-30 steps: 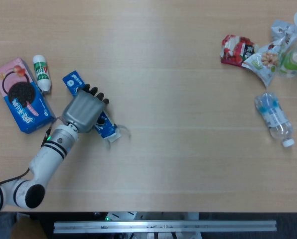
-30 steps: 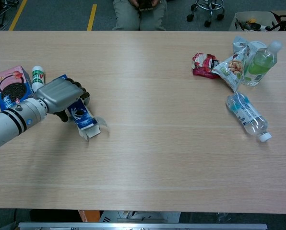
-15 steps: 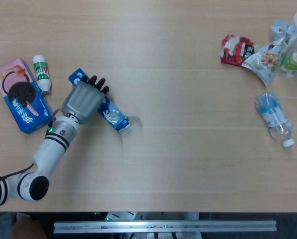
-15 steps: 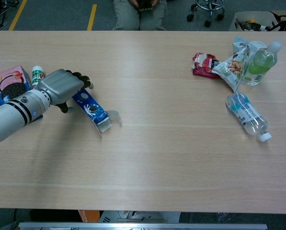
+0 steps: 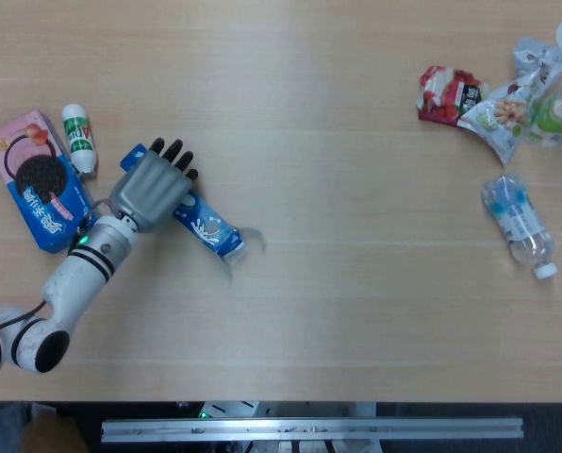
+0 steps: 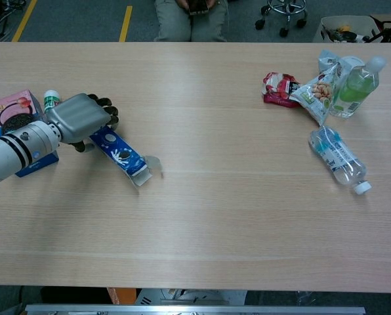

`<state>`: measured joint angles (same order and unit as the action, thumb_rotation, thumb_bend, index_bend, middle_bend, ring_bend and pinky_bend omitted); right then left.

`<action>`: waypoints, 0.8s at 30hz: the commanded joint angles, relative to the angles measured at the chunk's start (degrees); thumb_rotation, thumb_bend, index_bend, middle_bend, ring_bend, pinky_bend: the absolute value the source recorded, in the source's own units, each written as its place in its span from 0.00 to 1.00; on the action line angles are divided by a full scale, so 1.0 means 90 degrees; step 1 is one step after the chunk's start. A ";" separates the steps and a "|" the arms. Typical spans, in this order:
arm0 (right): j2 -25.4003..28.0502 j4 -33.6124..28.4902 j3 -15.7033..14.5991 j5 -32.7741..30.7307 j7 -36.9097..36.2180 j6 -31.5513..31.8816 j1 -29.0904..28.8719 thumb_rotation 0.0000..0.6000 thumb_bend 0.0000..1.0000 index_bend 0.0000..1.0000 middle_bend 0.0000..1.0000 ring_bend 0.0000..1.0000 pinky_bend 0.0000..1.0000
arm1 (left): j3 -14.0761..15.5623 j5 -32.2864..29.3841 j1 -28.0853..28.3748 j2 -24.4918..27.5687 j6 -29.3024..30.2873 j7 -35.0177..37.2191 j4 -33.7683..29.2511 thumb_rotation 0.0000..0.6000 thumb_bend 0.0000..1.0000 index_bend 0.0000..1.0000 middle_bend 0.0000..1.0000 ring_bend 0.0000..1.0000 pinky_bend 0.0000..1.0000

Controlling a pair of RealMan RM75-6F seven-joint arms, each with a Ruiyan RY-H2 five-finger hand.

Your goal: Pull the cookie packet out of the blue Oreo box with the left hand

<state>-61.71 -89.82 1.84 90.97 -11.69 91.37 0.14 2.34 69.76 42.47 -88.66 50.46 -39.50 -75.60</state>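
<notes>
The blue Oreo box (image 5: 206,227) lies flat on the table at the left, slanting down to the right. Its open end with spread flaps (image 5: 239,243) points toward the middle of the table. My left hand (image 5: 151,192) lies palm down over the box's upper left end, fingers curled over it, and holds it; the chest view shows the same hand (image 6: 81,118) on the box (image 6: 121,156). No cookie packet shows at the opening. My right hand is in neither view.
A larger pink and blue Oreo box (image 5: 38,179) and a white tube with a green label (image 5: 78,138) lie just left of my hand. Far right are a red snack packet (image 5: 448,94), a nut bag (image 5: 504,115), a green bottle (image 5: 559,113) and a fallen water bottle (image 5: 519,225).
The left hand swung the blue box so its open end points further right, lying flatter across the table. The hand then shifted slightly left.
</notes>
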 commanded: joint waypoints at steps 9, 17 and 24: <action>0.0004 -0.0010 -0.0013 0.0011 -0.0004 0.0059 0.0051 1.00 0.35 0.41 0.43 0.40 0.43 | 0.0388 0.1595 0.0031 -0.0547 0.0493 0.0720 0.1374 1.00 0.26 0.45 0.34 0.24 0.30; -0.0003 0.0001 0.0004 0.0031 -0.0006 0.0051 0.0030 1.00 0.36 0.41 0.43 0.40 0.43 | 0.0341 0.2001 -0.0048 -0.0678 0.0864 0.1062 0.1731 1.00 0.26 0.46 0.37 0.26 0.35; -0.0016 0.0022 0.0002 0.0022 -0.0019 0.0057 0.0043 1.00 0.35 0.41 0.43 0.40 0.43 | 0.0081 0.2296 -0.0074 -0.0690 0.1505 0.0706 0.1814 1.00 0.26 0.46 0.38 0.26 0.35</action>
<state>-61.85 -89.64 1.86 91.16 -11.85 91.87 0.52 3.86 89.32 41.92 -94.73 62.10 -31.43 -59.75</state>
